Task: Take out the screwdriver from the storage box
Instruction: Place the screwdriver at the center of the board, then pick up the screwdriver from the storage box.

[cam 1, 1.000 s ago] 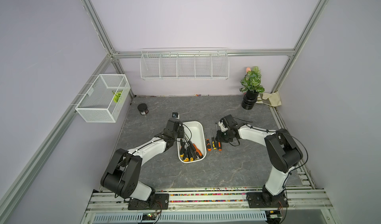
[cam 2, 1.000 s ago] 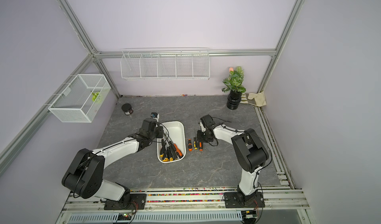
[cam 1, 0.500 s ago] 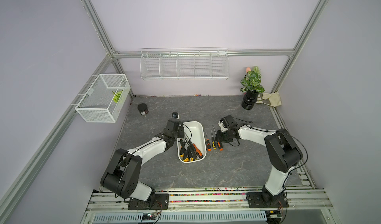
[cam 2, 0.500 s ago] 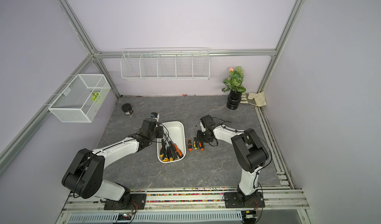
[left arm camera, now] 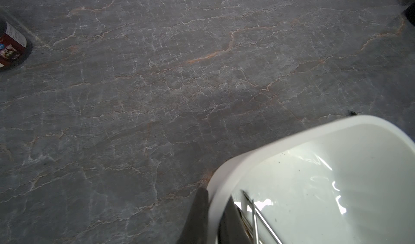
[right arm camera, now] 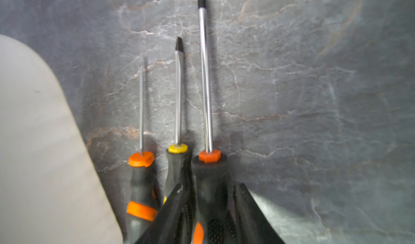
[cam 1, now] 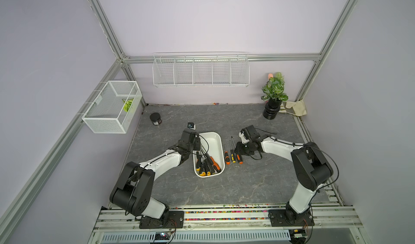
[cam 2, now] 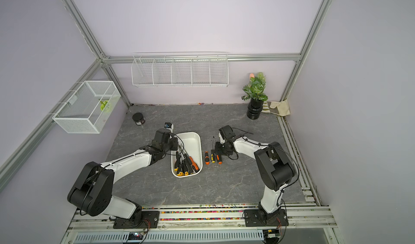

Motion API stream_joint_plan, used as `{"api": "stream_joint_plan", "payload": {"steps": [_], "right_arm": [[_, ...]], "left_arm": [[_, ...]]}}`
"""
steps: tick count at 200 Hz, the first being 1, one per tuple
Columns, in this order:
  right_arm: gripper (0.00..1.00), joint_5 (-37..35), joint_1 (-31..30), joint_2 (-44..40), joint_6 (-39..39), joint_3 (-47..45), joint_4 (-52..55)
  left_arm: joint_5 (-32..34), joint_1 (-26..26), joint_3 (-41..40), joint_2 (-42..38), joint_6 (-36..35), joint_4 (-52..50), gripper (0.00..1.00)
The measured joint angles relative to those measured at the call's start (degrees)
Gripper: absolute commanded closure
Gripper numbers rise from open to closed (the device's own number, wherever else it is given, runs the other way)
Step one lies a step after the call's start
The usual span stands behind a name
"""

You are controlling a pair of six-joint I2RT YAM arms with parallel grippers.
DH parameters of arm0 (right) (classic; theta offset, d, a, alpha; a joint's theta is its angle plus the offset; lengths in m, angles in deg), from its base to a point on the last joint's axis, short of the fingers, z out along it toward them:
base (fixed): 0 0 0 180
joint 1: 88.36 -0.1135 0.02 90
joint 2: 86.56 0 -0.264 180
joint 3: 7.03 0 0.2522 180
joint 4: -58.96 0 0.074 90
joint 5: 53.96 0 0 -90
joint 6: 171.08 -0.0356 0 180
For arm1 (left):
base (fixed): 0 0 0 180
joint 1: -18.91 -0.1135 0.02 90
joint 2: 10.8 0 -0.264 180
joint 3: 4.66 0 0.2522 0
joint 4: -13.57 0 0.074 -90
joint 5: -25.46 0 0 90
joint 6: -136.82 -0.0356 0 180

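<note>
The grey, marble-veined table (cam 1: 247, 186) takes up the whole floor of the cell. A long white wire rack (cam 1: 201, 71) with dividers hangs on the back wall. A white mesh basket (cam 1: 105, 119) hangs on the side wall, and its small tag is too small to read. Near the table's middle lies the storage box (cam 1: 214, 139), a shallow white tub. A heap of screwdrivers (cam 1: 207, 164) with black, yellow and orange handles fills its near end. A potted plant (cam 1: 274, 92) stands in the far corner. A black jar (left arm camera: 11, 45) near the basket carries a dark red label with white print, too blurred to read. The left gripper (left arm camera: 215, 198) is clamped on the box's wall, with one finger (left arm camera: 197, 216) outside the rim and the other inside. Three more screwdrivers lie parallel on the table, just beside the box on the right arm's side, tips toward the back wall. These are a thin orange-collared one (right arm camera: 141, 159), a yellow-collared one (right arm camera: 178, 148) and the longest screwdriver (right arm camera: 209, 156), which has an orange hexagonal collar. The right gripper (right arm camera: 210, 186) straddles that last handle with its jaws partly apart and a slim gap showing, so it grips nothing. The handles are too blurred to make out any writing.
</note>
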State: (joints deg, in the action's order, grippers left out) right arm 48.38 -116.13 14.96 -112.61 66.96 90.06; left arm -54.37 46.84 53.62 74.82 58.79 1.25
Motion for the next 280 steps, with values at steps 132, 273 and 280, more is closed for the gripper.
{"api": "stream_joint_plan", "payload": {"steps": [132, 273, 280], "right_arm": [[0.58, -6.3, -16.2, -16.0, 8.3, 8.0, 9.7], [0.57, -3.5, -22.8, 6.7, 14.1, 21.8, 13.5], [0.57, -3.4, -22.8, 7.5, 14.1, 22.4, 13.5]], "left_arm": [[0.0, 0.0, 0.0, 0.0, 0.5, 0.0, 1.0], [0.0, 0.0, 0.0, 0.0, 0.9, 0.0, 1.0], [0.0, 0.0, 0.0, 0.0, 0.9, 0.0, 1.0]]}}
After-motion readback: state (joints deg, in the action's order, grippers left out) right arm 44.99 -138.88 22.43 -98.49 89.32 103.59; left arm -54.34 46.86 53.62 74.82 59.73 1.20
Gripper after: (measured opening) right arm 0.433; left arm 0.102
